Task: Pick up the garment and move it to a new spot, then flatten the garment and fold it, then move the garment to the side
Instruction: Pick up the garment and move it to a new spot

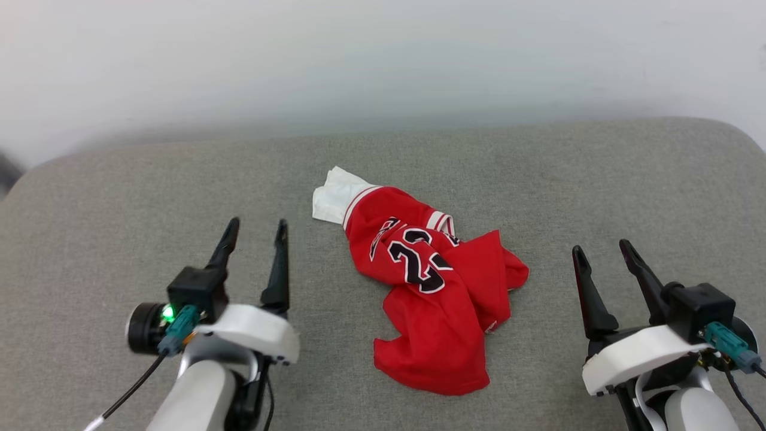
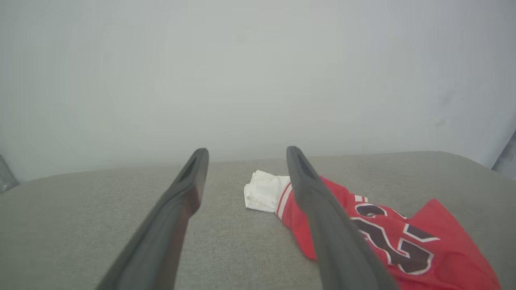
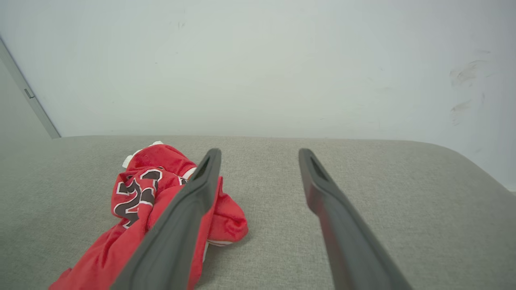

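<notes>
The garment (image 1: 431,287) is a red jersey T-shirt with a white sleeve and a black-and-white "23". It lies crumpled in a heap at the middle of the grey cushioned surface (image 1: 119,197). My left gripper (image 1: 256,227) hovers open to the garment's left, apart from it, with nothing between its fingers. At the lower right my right gripper (image 1: 601,248) is open as well and clear of the cloth. In the left wrist view the garment (image 2: 403,237) lies right of the left gripper (image 2: 246,152). In the right wrist view the garment (image 3: 149,201) lies left of the right gripper (image 3: 258,152).
A pale wall (image 1: 383,60) rises behind the surface's far edge. The surface's rounded corners show at the far left and far right. Grey fabric stretches bare on both sides of the heap.
</notes>
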{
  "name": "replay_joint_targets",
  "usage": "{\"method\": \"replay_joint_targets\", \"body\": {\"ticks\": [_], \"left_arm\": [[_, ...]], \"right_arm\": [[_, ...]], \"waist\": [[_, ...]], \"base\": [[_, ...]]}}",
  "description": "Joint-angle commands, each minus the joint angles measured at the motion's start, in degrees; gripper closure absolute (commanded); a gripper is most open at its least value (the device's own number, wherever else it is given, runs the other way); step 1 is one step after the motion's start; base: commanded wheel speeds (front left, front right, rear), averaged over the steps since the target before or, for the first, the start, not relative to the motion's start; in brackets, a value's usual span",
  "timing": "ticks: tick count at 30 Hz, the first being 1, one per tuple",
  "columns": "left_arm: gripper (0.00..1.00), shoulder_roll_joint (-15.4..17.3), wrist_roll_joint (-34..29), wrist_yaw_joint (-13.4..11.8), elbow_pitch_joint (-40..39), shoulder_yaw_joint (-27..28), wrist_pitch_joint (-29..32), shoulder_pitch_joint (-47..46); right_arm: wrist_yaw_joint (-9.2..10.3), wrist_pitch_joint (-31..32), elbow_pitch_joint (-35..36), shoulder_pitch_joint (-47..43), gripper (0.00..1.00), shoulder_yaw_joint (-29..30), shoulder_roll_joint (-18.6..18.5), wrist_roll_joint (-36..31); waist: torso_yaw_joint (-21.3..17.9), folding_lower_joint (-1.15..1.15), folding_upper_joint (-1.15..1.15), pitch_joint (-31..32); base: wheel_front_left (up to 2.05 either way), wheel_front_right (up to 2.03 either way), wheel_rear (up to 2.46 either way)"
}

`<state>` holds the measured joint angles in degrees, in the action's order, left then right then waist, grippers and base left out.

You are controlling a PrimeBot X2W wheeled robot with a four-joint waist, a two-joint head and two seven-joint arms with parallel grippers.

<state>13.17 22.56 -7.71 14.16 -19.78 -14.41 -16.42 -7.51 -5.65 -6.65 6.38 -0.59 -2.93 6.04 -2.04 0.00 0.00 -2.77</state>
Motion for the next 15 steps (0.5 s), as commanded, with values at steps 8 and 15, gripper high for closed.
{"method": "replay_joint_targets", "body": {"ticks": [8,15], "left_arm": [[0.0,3.0,0.6,-1.2,-1.3,1.8,-0.3,6.1],[0.0,3.3,0.7,-1.5,-2.4,1.4,-0.2,7.0]], "right_arm": [[0.04,0.9,2.0,-3.1,0.0,0.4,0.1,-0.5],[0.04,2.0,3.8,-4.0,0.0,0.2,0.1,-0.8]], "waist": [[-0.3,0.0,0.0,1.9],[-0.2,0.0,0.0,2.1]], "base": [[0.0,0.0,0.0],[0.0,0.0,0.0]]}}
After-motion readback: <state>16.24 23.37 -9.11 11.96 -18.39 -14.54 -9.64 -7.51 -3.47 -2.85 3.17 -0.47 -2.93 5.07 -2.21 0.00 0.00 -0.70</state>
